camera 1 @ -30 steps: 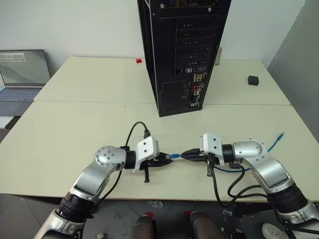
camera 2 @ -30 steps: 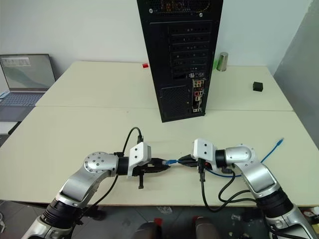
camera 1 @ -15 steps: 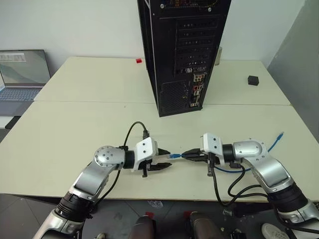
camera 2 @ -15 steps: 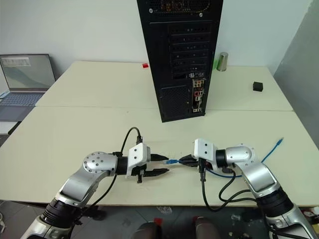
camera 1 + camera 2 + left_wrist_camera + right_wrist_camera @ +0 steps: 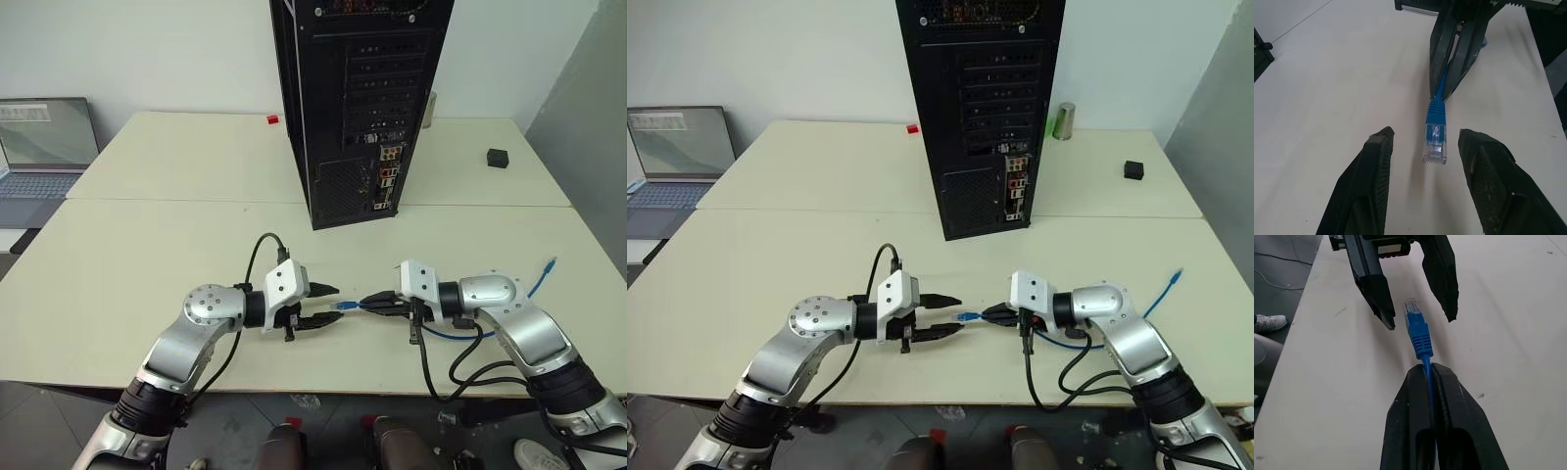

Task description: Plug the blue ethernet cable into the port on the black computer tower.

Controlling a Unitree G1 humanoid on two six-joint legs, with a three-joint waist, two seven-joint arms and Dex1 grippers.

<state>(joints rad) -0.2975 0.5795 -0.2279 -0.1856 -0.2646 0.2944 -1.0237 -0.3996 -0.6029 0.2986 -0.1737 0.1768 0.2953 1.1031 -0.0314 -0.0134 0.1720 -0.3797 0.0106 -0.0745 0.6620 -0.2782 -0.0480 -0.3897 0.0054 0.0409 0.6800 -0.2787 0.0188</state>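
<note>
left gripper (image 5: 327,304) fingers now parted, a second ago shut on plug, so regrasp or handover pending | right gripper (image 5: 1426,369) fingers clamped on blue ethernet cable (image 5: 1436,128), translucent plug jutting between left fingers | black computer tower (image 5: 358,108) port (image 5: 389,154) well beyond, unplugged

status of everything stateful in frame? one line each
left gripper: open, fingers either side of the plug, not touching it
right gripper: shut on the blue ethernet cable
blue ethernet cable: held just behind the plug, unplugged
port: empty
black computer tower: upright, rear panel facing the robot
laptop: lid open
</note>
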